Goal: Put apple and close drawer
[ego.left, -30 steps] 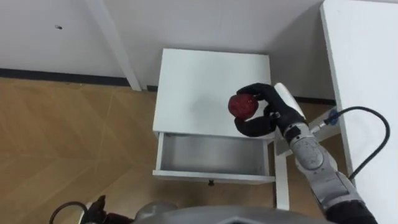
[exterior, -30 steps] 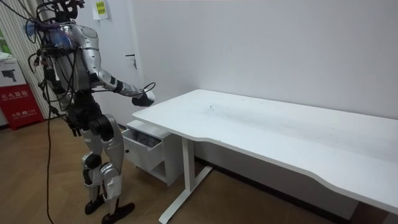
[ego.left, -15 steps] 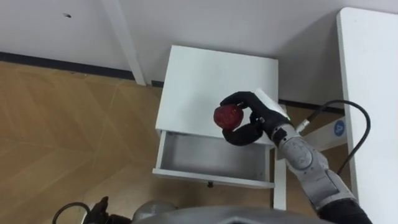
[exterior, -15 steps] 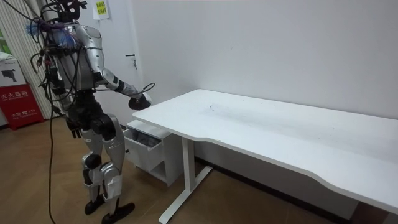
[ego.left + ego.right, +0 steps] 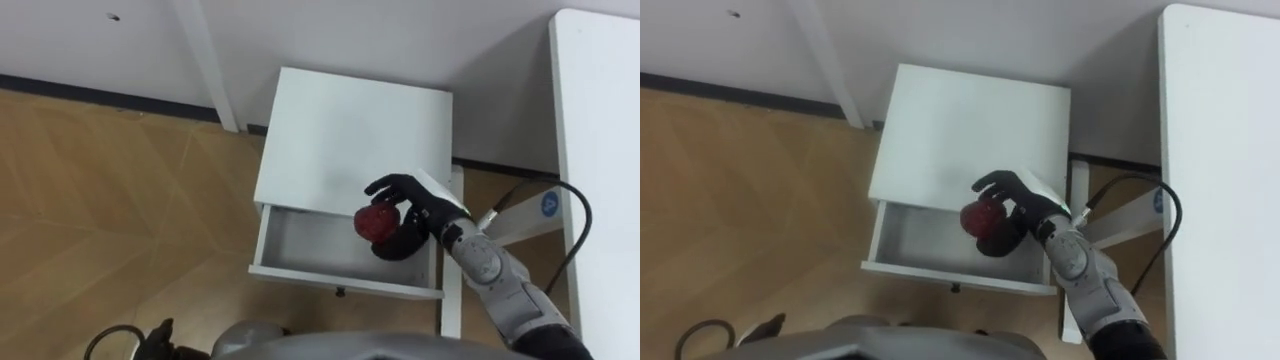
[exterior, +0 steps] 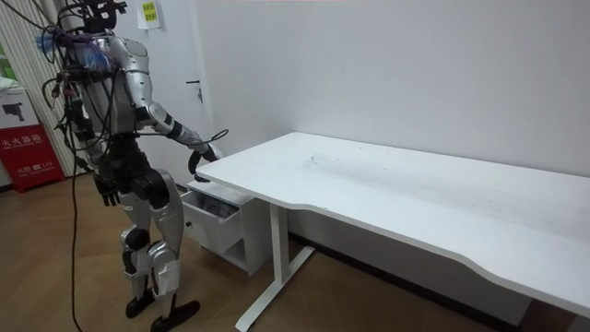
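Observation:
A red apple (image 5: 374,222) is in my right hand (image 5: 412,207), whose fingers and thumb curl round it. Hand and apple hang just over the right part of the open drawer (image 5: 300,246), near its back edge. The drawer is pulled out of a small white cabinet (image 5: 350,130) and its grey inside shows nothing else. In the right eye view the apple (image 5: 979,218), the right hand (image 5: 1024,200) and the drawer (image 5: 915,238) stand the same way. In the room view I stand in front of the cabinet with my right hand (image 6: 199,162) lowered toward the drawer (image 6: 214,205). My left hand (image 6: 108,191) hangs by my hip.
A large white desk (image 5: 600,150) stands right of the cabinet, with its leg (image 5: 450,290) beside the drawer's right end. A white wall post (image 5: 205,60) rises behind the cabinet's left corner. Wooden floor (image 5: 110,220) lies open to the left.
My right hand has come down and forward with the apple, from above the cabinet top to just over the open drawer. The eye views have shifted a little.

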{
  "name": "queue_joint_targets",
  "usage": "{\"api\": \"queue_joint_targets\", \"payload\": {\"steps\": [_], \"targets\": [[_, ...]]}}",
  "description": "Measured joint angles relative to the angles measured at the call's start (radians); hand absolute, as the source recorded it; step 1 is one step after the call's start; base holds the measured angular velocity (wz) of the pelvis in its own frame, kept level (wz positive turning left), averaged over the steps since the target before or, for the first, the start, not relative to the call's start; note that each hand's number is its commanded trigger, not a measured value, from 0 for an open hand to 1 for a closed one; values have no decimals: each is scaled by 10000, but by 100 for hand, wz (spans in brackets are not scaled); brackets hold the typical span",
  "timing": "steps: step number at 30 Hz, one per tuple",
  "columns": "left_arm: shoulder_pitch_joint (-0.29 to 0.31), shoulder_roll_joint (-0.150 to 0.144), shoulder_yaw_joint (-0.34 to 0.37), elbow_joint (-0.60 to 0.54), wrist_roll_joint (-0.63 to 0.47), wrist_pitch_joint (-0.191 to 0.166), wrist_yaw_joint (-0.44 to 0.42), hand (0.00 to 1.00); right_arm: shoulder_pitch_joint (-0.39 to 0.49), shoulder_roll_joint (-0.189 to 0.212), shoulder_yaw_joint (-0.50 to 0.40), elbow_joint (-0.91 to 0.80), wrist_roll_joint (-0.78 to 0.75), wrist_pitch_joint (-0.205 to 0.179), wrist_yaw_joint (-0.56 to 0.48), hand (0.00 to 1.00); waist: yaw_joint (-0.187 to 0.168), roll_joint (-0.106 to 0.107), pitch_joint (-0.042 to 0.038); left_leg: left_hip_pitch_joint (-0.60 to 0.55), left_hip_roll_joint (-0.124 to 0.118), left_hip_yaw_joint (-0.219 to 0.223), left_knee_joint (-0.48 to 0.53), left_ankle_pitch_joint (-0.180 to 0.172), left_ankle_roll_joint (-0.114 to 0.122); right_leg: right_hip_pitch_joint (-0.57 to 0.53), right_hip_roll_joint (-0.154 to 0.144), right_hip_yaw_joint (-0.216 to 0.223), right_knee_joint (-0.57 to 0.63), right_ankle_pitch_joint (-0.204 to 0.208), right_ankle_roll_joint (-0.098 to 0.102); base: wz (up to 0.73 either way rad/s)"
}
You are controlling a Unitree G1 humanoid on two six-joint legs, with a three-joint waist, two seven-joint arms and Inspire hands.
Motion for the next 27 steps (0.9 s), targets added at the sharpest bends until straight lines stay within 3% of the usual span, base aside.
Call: {"api": "queue_joint_targets", "payload": {"steps": [15,21,24,27], "targets": [[-72,-1,-3,-17,1,-177,11,0,16,-16,-86,-1,-17,-64,-1,0,-72,67,12,26,-6,0,32,3,4,66,27,-6,15,-1,3,0],[-84,-9,20,70,-249,-212,44,0,17,-6,-92,658,101,-212,-156,0,15,62,-56,205,5,107,-13,5,7,113,3,219,19,-2,4,-6],[-62,-47,81,146,-557,-210,91,0,29,109,-281,1069,1014,-408,-427,0,-38,86,-47,202,7,154,-8,5,7,106,-16,187,19,-4,8,-3],[-60,-227,292,154,-1029,-222,213,0,98,282,-1032,2178,1989,-534,-913,0,-156,118,-93,212,-15,198,36,4,20,100,-78,138,140,-23,38,6]]}}
